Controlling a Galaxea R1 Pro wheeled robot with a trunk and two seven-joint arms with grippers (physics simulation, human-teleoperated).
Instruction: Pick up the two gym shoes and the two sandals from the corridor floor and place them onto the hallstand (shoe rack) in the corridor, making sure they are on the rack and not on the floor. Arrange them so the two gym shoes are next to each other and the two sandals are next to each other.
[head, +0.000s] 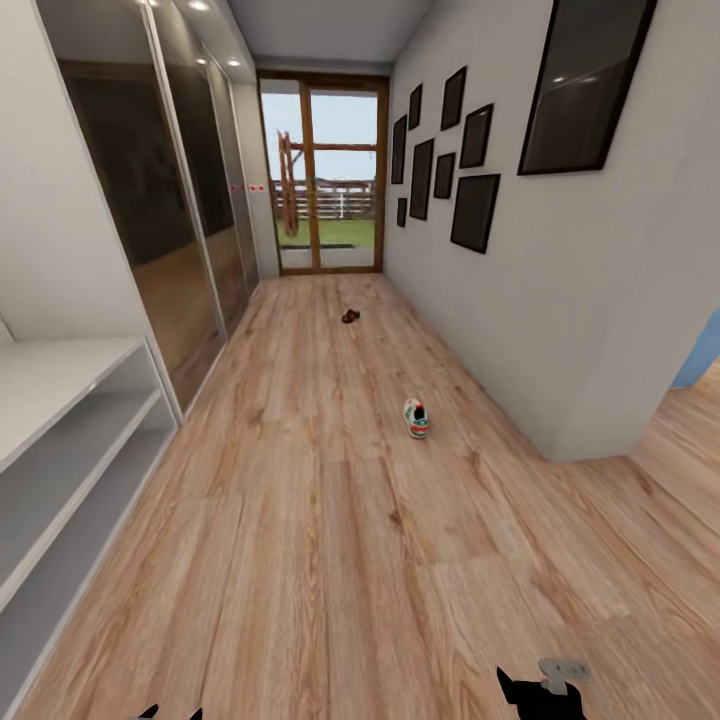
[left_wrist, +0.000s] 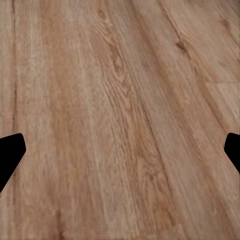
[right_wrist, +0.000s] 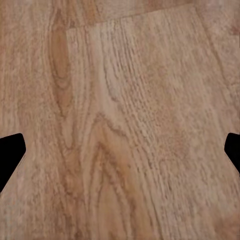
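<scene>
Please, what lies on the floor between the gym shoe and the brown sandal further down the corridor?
Nothing: in the head view, only bare corridor floor lies between the gym shoe and the sandal.

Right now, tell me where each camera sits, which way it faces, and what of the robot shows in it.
Head view: high, facing down the corridor floor; a gym shoe lies there, hallstand at left; right tool at the bottom edge.
Left wrist view: facing down at the planks; dark fingertips spread apart.
Right wrist view: likewise, fingertips apart.
Shared: both wrist views see bare wood floor.
</scene>
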